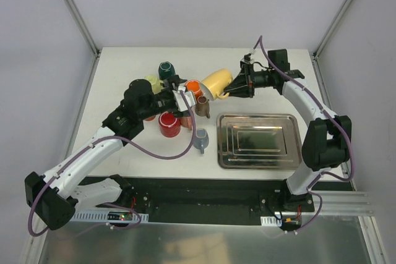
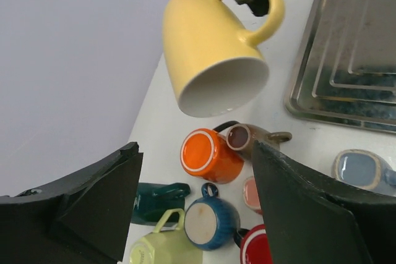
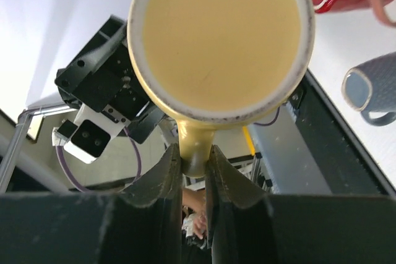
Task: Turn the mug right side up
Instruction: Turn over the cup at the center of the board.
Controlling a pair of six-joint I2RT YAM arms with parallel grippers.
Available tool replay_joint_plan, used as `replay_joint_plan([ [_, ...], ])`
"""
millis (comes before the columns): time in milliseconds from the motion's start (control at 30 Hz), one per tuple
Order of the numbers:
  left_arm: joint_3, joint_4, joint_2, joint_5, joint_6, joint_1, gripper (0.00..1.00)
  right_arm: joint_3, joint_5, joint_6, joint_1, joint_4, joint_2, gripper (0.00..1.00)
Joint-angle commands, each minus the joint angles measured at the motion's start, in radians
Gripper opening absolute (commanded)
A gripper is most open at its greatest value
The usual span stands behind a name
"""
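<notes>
The yellow mug (image 1: 216, 82) hangs in the air over the back middle of the table, tipped on its side with its white mouth (image 2: 224, 88) turned toward the left arm. My right gripper (image 1: 232, 89) is shut on its handle (image 3: 193, 153), fingers pinching it from both sides. In the right wrist view the mug's bottom (image 3: 219, 35) fills the frame. My left gripper (image 2: 195, 148) stands open just left of the mug, above a cluster of mugs, with nothing between its fingers.
Under the left gripper lie an orange mug (image 2: 210, 156), brown mug (image 2: 244, 139), blue mug (image 2: 213, 221), dark green mug (image 2: 154, 201), light green mug (image 2: 158, 248) and red mug (image 1: 169, 124). A grey-blue mug (image 1: 202, 141) stands beside the steel tray (image 1: 221, 143).
</notes>
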Motion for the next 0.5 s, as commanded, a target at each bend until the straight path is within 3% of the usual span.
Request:
replay_joint_plan([
  [0,0.023,0.173,0.054,-0.066,-0.027,-0.031,0.72,-0.024,-0.167,0.117,0.017,0.155,-0.132,0.00],
  [200,0.043,0.212,0.121,-0.086,-0.016,-0.064,0.66,-0.066,-0.202,0.179,0.057,0.208,-0.161,0.00],
  [333,0.062,0.232,0.163,-0.099,-0.007,-0.083,0.55,-0.115,-0.237,0.237,0.085,0.265,-0.167,0.00],
  [467,0.106,0.221,0.187,-0.096,-0.042,-0.095,0.25,-0.150,-0.217,0.243,0.083,0.267,-0.178,0.00],
])
